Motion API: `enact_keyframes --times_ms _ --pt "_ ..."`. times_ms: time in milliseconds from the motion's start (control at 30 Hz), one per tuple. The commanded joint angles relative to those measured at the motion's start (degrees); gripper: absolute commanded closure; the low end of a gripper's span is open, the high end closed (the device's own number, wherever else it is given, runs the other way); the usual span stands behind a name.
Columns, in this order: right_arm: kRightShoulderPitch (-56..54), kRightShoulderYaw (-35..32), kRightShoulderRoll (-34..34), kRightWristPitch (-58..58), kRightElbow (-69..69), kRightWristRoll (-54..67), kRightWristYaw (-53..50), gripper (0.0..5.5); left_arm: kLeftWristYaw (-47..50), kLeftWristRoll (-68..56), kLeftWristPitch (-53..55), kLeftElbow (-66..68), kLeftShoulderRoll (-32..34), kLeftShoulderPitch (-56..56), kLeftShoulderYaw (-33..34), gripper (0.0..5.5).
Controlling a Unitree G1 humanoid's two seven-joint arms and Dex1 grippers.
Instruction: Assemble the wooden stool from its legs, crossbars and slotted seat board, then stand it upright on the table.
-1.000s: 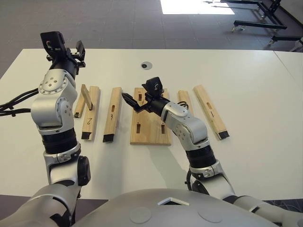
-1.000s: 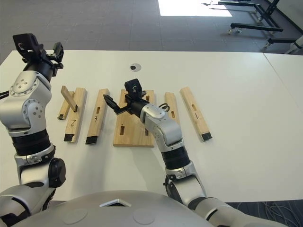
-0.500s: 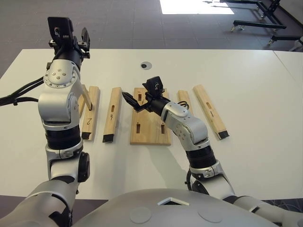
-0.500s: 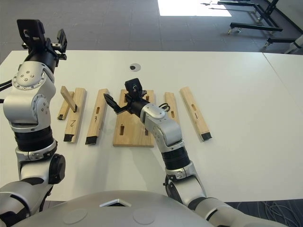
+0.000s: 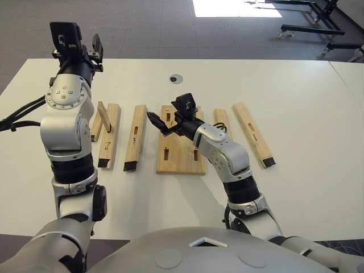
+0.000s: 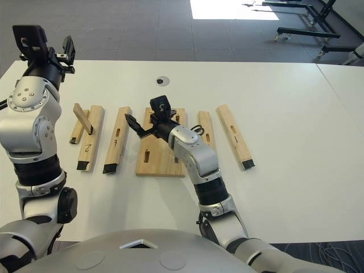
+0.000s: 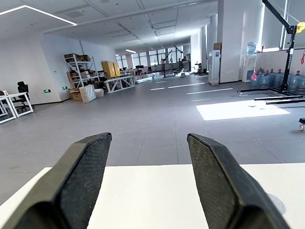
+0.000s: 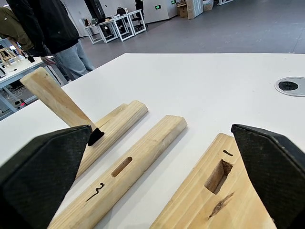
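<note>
Left gripper [image 7: 148, 143]: raised above the table's [image 5: 296, 102] far-left edge, fingers half open, empty. Right gripper [image 5: 160, 124]: spread, empty, low over the seat board's [image 5: 181, 153] far end, seemingly not touching.

White worktop [image 5: 296, 102] with a round cable grommet [image 5: 176, 78] set into it toward the far edge. Beyond, grey floor [image 5: 142, 28] with a bright patch of light [image 5: 227, 7] and black wheeled frames [image 5: 313, 28]. Second white table [image 5: 354, 69] just beside, on the right.
</note>
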Motion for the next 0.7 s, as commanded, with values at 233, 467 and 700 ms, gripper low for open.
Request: enact_keyframes --times_ms 233,467,700 --pt "-1.35 1.12 -1.00 1.88 0.38 0.21 3.25 0.10 1.49 1.92 -2.72 0.16 -2.07 6.34 0.95 2.56" --pt "-1.86 1.47 -1.22 2.95 0.26 -0.03 4.43 0.10 1.94 3.02 -4.41 0.41 -2.39 6.93 1.40 2.56" --pt "-1.63 0.95 -0.46 2.62 0.16 -0.30 3.62 0.10 1.13 2.90 -2.53 -0.64 -2.49 2.51 -0.26 2.56"
